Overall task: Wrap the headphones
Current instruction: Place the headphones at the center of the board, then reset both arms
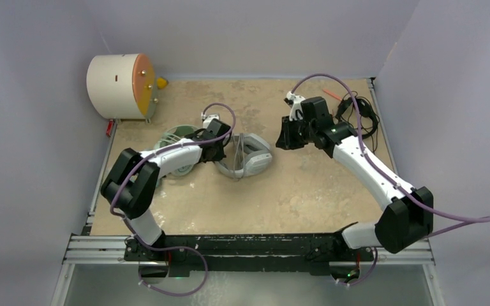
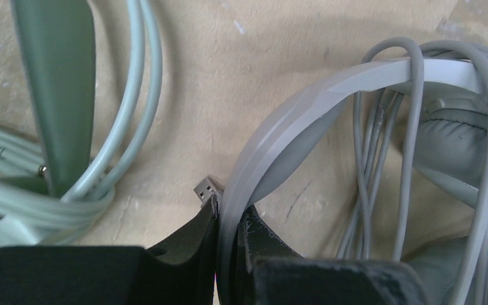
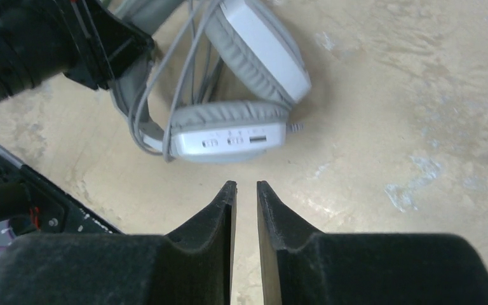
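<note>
The white-and-grey headset (image 1: pixel 250 160) lies near the middle of the table (image 1: pixel 293 204), its grey cord (image 2: pixel 413 127) looped several times over the headband (image 2: pixel 305 108). The left claw (image 2: pixel 229 254) is closed on that headband at the headset's left side, one finger on each face of the band. A small metal plug (image 2: pixel 205 189) lies on the table just beside the band, at the tip of one finger.

Just left of the headset, partly under the left arm, lies the mint-green headset (image 1: pixel 169 135). Its green band (image 2: pixel 57 95) and pale coiled cord (image 2: pixel 133 95) leave only a narrow strip of bare table before the grey headband.

The right claw (image 3: pixel 246 190) hangs above the table to the right of the headset, apart from it and pointing towards its flat white ear cup (image 3: pixel 229 141). Its fingers are almost together with only a thin slit between them, and they hold nothing.

Far to the right of the headset, the thin black headset (image 1: pixel 358 118) sits in a loose tangle close to the table's right edge. Behind and to the left of the headset, a cream drum (image 1: pixel 118 86) stands at the far left corner.

The widest bare stretch of table runs from the headset's near side to the rail at the arm bases, and on to its right under the right arm.
</note>
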Available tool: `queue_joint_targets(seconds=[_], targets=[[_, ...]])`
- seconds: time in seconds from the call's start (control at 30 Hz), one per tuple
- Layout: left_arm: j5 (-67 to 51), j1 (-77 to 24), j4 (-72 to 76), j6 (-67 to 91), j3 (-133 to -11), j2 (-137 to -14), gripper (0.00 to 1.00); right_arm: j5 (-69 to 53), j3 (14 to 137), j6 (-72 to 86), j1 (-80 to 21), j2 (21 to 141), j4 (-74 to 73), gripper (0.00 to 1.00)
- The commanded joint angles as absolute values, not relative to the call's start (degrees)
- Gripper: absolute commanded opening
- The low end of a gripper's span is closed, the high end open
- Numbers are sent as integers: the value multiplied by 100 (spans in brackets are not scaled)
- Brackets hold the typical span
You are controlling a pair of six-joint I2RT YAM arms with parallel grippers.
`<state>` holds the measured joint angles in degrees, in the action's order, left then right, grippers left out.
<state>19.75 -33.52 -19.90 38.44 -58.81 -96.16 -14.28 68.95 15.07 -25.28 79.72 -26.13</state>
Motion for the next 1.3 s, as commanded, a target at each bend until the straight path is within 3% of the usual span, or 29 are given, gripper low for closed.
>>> queue_joint_targets(seconds=[0.0, 0.2, 0.33, 0.47, 0.57, 0.6, 0.83, 1.1, 1.13, 1.2, 1.27], targets=[[1998, -3081, -1451, 4047, -6610, -10030, 0, -1079, 6568, 1633, -2418, 7473, -2373, 21], [1699, -2637, -1253, 3945, -7456, -10867, 2, -886, 5731, 1691, -2417, 6788, -1948, 23], [1532, -2565, -1544, 3798, -8063, -11210, 24, -766, 5157, 1520, -2417, 6397, -1793, 36], [1215, -2598, -1793, 3641, -8301, -11089, 43, -1219, 4515, 1346, -2417, 6024, -1525, 66], [1117, -2728, -1835, 3432, -8128, -10716, 57, -1208, 3986, 1450, -2417, 5616, -1185, 95], [1059, -2789, -1821, 3278, -8024, -10570, 60, -1119, 3849, 1479, -2417, 5489, -1074, 98], [757, -3109, -457, 2526, -5986, -8504, 77, -775, 3615, 1421, -2417, 5132, -993, 99], [395, -3118, 169, 1977, -4164, -6337, 81, -10, 3293, 1416, -2419, 4499, -885, 99], [481, -3120, 210, 1999, -3991, -6182, 84, -4, 3258, 1400, -2417, 4461, -797, 99], [606, -3119, 375, 2091, -3633, -5879, 99, 168, 3193, 1387, -2417, 4409, -681, 99], [537, -3120, 602, 2128, -3295, -5637, 100, 603, 3121, 1495, -2417, 4378, -706, 99]])
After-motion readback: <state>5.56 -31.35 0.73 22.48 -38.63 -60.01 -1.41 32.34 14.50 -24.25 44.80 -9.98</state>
